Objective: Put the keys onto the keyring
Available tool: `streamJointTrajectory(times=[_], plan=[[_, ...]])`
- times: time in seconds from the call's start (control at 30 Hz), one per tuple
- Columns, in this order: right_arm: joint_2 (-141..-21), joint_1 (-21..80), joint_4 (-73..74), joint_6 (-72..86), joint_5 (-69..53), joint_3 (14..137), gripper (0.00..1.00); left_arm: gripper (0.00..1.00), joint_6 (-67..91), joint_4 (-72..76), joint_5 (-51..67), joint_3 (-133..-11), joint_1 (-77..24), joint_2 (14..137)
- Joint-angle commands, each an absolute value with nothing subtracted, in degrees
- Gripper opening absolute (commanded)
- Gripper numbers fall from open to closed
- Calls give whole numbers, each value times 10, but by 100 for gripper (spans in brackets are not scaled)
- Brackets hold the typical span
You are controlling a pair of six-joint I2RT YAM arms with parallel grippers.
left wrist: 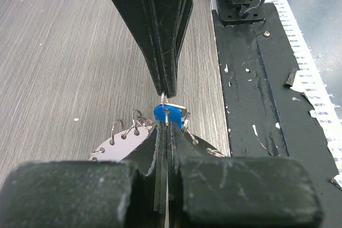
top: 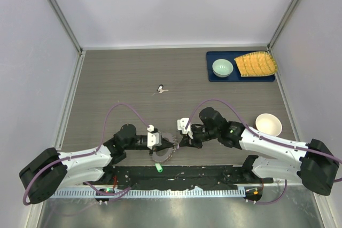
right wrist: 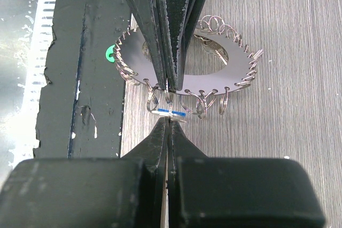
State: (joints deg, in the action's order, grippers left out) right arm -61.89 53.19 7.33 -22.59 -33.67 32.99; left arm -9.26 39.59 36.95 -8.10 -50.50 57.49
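wood-grain tabletop (top: 133, 73) w/ keyring (top: 163, 157), grey walls (top: 171, 4), black mat (top: 214, 173) near edge, blue tray (top: 211, 57)

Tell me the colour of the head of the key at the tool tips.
Blue; the key head shows best in the left wrist view.

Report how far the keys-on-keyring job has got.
Done: nothing clearly threaded yet. In hand: the shut left tool and shut right tool meet on the blue key at a keyring loop. Still to do: the green key lies loose on the black mat.
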Motion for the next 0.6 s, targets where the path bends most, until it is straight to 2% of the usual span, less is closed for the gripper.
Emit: streamJointTrajectory(times=[0.0, 0.57], plan=[[-606, 535, 52, -229, -343, 350, 1, 0, -98, 432, 372, -92, -506, 572], [-605, 534, 62, -227, -330, 348, 1, 0, -101, 429, 363, -89, -505, 562]])
